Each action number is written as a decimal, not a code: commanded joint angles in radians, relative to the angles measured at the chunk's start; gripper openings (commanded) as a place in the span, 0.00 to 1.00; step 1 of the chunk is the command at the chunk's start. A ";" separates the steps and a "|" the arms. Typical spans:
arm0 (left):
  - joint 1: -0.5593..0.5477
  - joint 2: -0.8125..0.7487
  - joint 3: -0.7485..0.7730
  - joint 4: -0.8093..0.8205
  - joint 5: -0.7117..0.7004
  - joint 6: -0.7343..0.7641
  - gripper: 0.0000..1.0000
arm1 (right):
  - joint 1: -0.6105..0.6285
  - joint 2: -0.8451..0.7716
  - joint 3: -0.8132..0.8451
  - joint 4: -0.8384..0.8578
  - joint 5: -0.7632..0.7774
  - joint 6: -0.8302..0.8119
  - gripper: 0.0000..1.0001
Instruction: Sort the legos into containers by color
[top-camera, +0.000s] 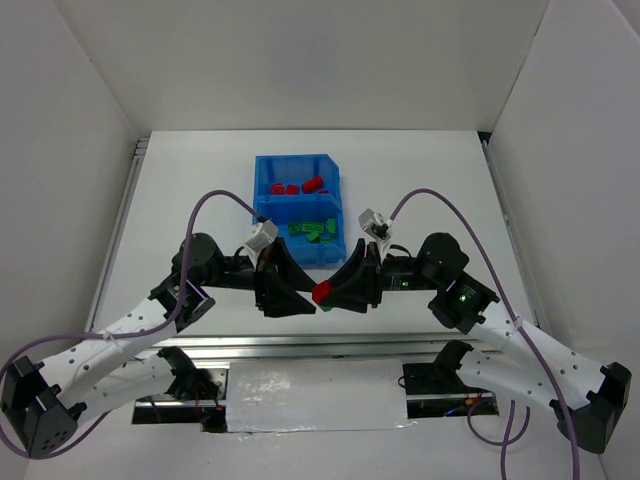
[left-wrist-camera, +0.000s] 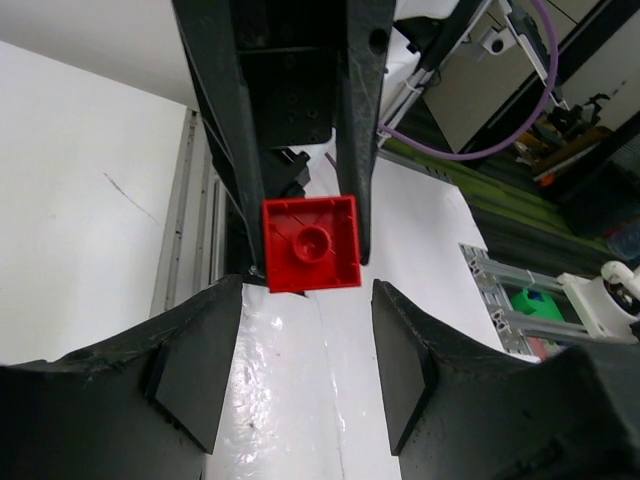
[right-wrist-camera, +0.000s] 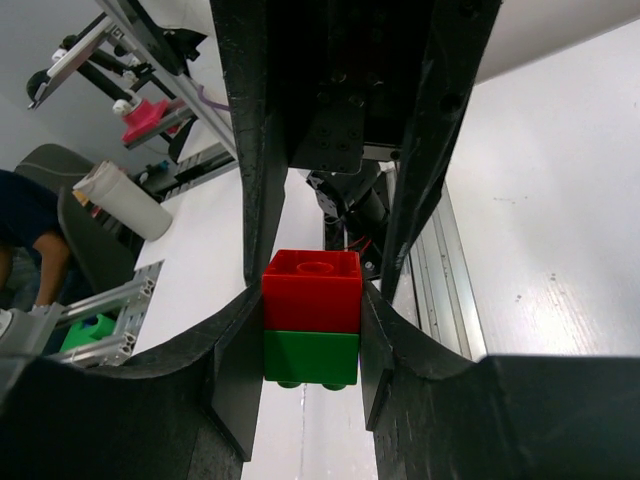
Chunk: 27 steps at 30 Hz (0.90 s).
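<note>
From above, red legos (top-camera: 300, 186) lie in the blue bin's (top-camera: 262, 190) far box and green legos (top-camera: 312, 230) in the near one. One stuck pair (top-camera: 322, 292) hangs just before the bin, with a gripper on either side.

Left wrist: the left gripper's (left-wrist-camera: 307, 300) fingers stand apart, not touching the red brick (left-wrist-camera: 310, 243).

Right wrist: the right gripper (right-wrist-camera: 312, 300) squeezes the pair, not yet split.

we see the left gripper (left-wrist-camera: 308, 300) and right gripper (right-wrist-camera: 311, 315) in plain black. the lego pair (right-wrist-camera: 311, 322) is half bright red, half green, with no pattern. the bin (top-camera: 262, 190) is bright blue; inside it lie the red legos (top-camera: 300, 186) and the green legos (top-camera: 312, 230). the arms (top-camera: 110, 340) are white with black joints, the cables (top-camera: 215, 200) purple. the table (top-camera: 420, 190) and walls (top-camera: 300, 60) are plain white.
</note>
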 joint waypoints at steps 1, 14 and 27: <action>-0.004 -0.018 0.067 -0.055 -0.047 0.081 0.67 | -0.006 -0.005 0.026 0.051 -0.036 -0.019 0.06; -0.004 -0.005 0.080 -0.022 -0.010 0.065 0.43 | -0.006 0.006 0.012 0.048 -0.015 -0.026 0.07; -0.004 0.000 0.090 -0.044 -0.042 0.077 0.00 | -0.004 0.029 -0.049 0.141 -0.063 0.006 0.86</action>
